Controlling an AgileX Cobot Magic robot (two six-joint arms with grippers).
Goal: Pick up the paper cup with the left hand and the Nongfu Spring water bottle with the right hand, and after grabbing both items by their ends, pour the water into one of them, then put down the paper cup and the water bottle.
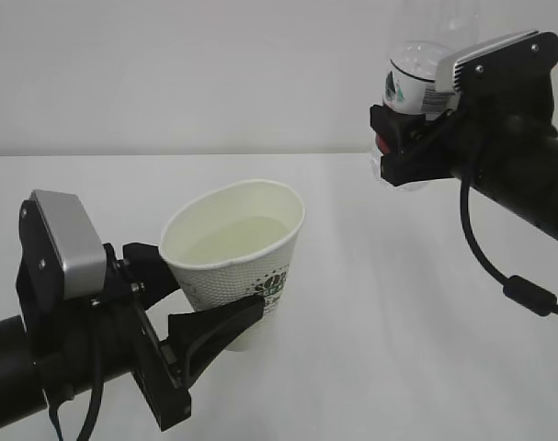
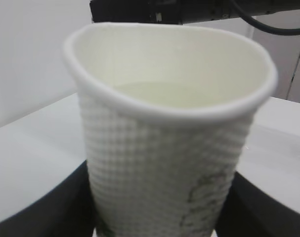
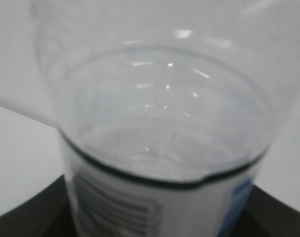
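Bottle (image 1: pixel 415 78) top cropped — its mouth out of frame.

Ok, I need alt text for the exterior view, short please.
The left hand holds a white paper cup with liquid inside, above a white table; upper right, the right hand grips the water bottle.

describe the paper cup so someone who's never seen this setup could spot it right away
Start at the white table and look left, where the left gripper is raised above it. Clamped between its black fingers is the paper cup, white, tapered, dimpled, with liquid inside. Unlike the clear labelled water bottle in the right gripper, it is opaque with a rolled rim.
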